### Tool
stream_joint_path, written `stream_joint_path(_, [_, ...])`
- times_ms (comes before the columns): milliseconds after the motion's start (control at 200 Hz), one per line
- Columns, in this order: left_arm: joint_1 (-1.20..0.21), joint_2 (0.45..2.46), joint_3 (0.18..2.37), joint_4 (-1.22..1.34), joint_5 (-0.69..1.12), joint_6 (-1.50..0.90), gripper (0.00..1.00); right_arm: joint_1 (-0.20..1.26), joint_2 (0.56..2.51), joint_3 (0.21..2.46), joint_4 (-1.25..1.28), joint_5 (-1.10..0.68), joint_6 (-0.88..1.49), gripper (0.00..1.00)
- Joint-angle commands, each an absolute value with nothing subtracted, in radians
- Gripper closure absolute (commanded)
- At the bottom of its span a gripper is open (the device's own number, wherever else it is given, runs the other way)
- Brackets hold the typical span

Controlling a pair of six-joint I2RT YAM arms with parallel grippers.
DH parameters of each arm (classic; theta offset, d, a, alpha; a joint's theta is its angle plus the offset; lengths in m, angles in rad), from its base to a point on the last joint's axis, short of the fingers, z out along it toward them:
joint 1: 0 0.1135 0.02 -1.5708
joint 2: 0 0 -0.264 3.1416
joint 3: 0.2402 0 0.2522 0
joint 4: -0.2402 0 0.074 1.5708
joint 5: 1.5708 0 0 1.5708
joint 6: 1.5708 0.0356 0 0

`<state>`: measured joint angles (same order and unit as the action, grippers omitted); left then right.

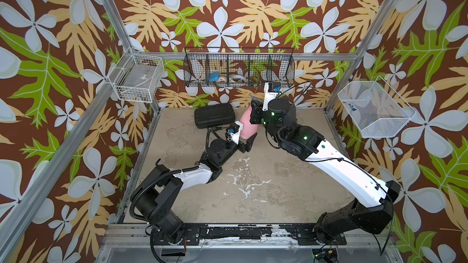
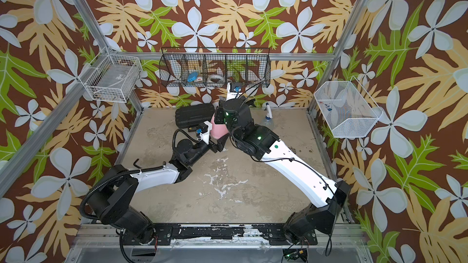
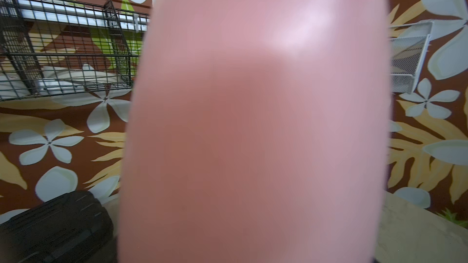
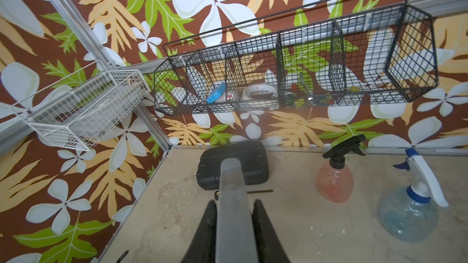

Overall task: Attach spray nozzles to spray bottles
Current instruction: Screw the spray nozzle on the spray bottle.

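Currently pink bottle [image 1: 245,126] gripped upright by part-open left tool [image 1: 249,142]; grey nozzle [image 4: 230,178], pointing toward far edge of table [image 1: 253,193], pinched in right tool [image 4: 234,204].

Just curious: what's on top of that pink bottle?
The right gripper, shut on a grey nozzle, sits over the pink bottle. The right arm covers the bottle's neck, so whether the nozzle is seated cannot be seen.

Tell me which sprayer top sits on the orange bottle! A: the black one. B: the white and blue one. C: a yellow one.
A: in the right wrist view the black sprayer top sits on the neck of the orange bottle, while the white-and-blue top is on the bluish bottle.
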<state>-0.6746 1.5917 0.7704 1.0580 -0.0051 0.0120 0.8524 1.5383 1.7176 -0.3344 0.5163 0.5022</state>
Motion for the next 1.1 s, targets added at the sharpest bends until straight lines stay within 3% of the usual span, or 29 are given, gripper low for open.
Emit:
stream_joint_path(0, [-0.7, 1.592, 0.788, 1.235, -0.158, 0.073, 0.52, 0.882, 1.577, 1.747, -0.591, 0.636, 0.625, 1.0])
stream_joint_path(310, [-0.717, 1.599, 0.749, 1.273, -0.129, 0.05, 0.48, 0.899, 1.561, 1.757, -0.574, 0.623, 0.586, 1.0])
stream_joint_path(390, [-0.705, 1.596, 0.735, 1.273, -0.071, 0.025, 0.48, 0.899, 1.539, 1.759, -0.551, 0.57, 0.501, 0.86])
stream_joint_path(475, [-0.687, 1.595, 0.731, 1.266, 0.012, -0.017, 0.48, 0.897, 1.515, 1.768, -0.537, 0.491, 0.407, 0.55])
stream_joint_path(530, [-0.677, 1.597, 0.728, 1.268, 0.06, -0.044, 0.48, 0.896, 1.501, 1.778, -0.537, 0.433, 0.348, 0.4])
stream_joint_path(621, [-0.661, 1.603, 0.727, 1.267, 0.132, -0.083, 0.48, 0.893, 1.476, 1.801, -0.555, 0.37, 0.278, 0.31])
stream_joint_path(896, [-0.63, 1.617, 0.733, 1.272, 0.225, -0.153, 0.48, 0.838, 1.376, 1.727, -0.483, 0.076, 0.15, 0.28])
stream_joint_path(1096, [-0.63, 1.626, 0.751, 1.256, 0.254, -0.161, 0.48, 0.852, 1.438, 1.773, -0.469, -0.048, 0.212, 0.34])
